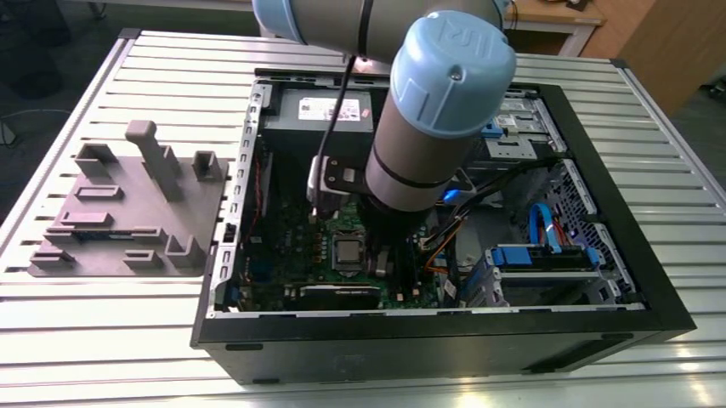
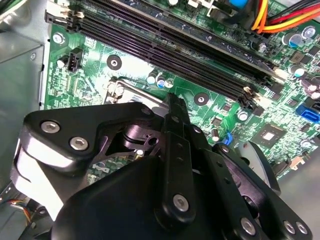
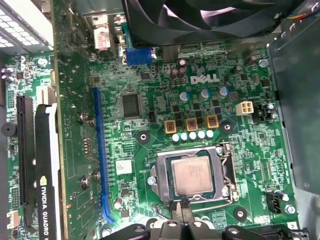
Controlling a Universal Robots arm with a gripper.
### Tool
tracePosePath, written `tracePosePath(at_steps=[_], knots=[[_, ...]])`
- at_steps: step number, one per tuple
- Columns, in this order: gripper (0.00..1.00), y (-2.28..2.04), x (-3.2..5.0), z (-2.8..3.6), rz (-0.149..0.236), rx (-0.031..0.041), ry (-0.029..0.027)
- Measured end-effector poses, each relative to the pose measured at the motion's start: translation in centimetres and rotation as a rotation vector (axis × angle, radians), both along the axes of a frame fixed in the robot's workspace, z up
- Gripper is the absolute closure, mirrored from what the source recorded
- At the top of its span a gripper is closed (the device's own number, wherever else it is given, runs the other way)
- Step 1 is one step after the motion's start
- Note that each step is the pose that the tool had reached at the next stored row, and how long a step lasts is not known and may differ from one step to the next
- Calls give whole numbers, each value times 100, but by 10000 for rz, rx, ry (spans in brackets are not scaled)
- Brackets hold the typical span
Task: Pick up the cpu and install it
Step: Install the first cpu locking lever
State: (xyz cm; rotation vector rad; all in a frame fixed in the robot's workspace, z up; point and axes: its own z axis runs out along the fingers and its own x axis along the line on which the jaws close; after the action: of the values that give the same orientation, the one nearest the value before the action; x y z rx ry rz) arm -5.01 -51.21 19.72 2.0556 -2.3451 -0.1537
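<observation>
The cpu (image 3: pixel 192 176) is a small silvery square chip lying flat in its socket on the green board (image 3: pixel 150 90), with the socket's metal frame (image 3: pixel 162 177) around it. In the exterior view the cpu (image 1: pixel 343 252) sits in the middle of the open computer case, just to the exterior view's left of the arm's black wrist. My gripper (image 3: pixel 183 205) hangs at the socket's edge, touching or nearly touching the frame, its thin black fingers pressed together with nothing between them. In the second wrist view the gripper (image 2: pixel 172 100) points down at the socket and hides the chip.
Long black memory slots (image 2: pixel 175 45) run beside the socket, with orange and yellow cables (image 2: pixel 270 17) beyond. A graphics card (image 3: pixel 45 170) and a black fan (image 3: pixel 200 15) flank the board. A grey box with a white label (image 1: pixel 323 110) stands at the case's back. A grey fixture (image 1: pixel 125 212) lies outside the case.
</observation>
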Motion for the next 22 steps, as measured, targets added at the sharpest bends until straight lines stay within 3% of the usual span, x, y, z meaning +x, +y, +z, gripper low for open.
tracePosePath(at_steps=[3, 12, 22], knots=[[90, -1, 0, -15, 22, -30, 1], [90, -1, 0, -64, 67, -34, 2], [90, 0, 19, -78, 95, -29, 1]])
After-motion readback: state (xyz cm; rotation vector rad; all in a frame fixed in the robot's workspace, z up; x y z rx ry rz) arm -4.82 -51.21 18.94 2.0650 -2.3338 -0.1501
